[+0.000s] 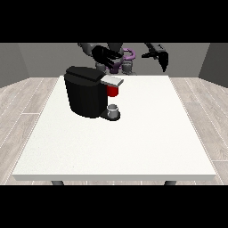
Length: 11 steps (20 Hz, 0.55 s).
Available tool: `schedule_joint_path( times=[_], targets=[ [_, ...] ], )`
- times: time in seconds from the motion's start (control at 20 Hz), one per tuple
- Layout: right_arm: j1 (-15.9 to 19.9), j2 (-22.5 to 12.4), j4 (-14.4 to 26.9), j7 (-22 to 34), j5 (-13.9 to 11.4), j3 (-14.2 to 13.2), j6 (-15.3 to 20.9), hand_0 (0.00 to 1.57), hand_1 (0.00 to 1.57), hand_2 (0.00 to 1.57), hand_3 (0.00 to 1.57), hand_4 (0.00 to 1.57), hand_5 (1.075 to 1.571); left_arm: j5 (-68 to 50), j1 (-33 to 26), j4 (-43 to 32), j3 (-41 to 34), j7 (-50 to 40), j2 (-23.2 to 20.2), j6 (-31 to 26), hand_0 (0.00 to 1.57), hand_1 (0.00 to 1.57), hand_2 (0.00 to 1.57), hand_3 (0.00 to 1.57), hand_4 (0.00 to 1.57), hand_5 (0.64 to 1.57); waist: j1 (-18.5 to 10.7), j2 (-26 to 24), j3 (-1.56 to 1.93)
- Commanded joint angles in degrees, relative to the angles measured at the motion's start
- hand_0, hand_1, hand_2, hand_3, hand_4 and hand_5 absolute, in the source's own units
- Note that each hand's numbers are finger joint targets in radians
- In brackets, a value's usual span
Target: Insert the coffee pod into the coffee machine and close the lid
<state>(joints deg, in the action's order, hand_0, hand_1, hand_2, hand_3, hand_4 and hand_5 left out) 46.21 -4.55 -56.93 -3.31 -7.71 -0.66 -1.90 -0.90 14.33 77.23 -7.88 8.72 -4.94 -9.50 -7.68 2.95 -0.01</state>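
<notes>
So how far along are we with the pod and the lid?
Looks nearly done. The lid lies flat over the red part of the machine, and no loose pod shows on the table. Whether the pod is seated cannot be seen. Nothing appears in hand: the hand at the view's left and the one at the right are both raised behind the machine.

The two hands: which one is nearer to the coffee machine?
The hand at the view's left is nearer, just above and behind the coffee machine. The hand at the view's right hangs off to the side, well apart from it.
</notes>
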Motion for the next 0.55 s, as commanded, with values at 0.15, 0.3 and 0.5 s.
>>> schedule_joint_path(
  times=[0.15,0.3,0.5],
  targets=[
    [-5.87,4.38,-3.77,-4.84,2.40,4.70,-0.75,0.00,0.00,0.00,0.00,0.26,1.571,-0.03,-2.74,-0.29,1.52,2.52,1.93,0.10,0.00,0.00,0.00,0.00,0.19,1.571,1.84,-3.49,0.00],
    [-11.49,4.47,-8.24,-3.72,8.35,6.23,-3.02,0.00,0.00,0.00,0.00,0.27,1.571,-0.41,-5.78,-3.28,-0.73,4.87,0.58,0.04,0.00,0.00,0.00,0.00,0.19,1.571,5.32,-7.08,-0.01],
    [-22.01,4.52,-10.74,-7.25,12.85,10.37,0.89,0.00,0.00,0.00,0.00,0.16,1.571,-0.23,-3.36,-3.42,-1.82,0.49,0.84,3.37,0.00,0.00,0.00,0.00,0.19,1.571,8.20,-9.01,0.02]
  ],
)
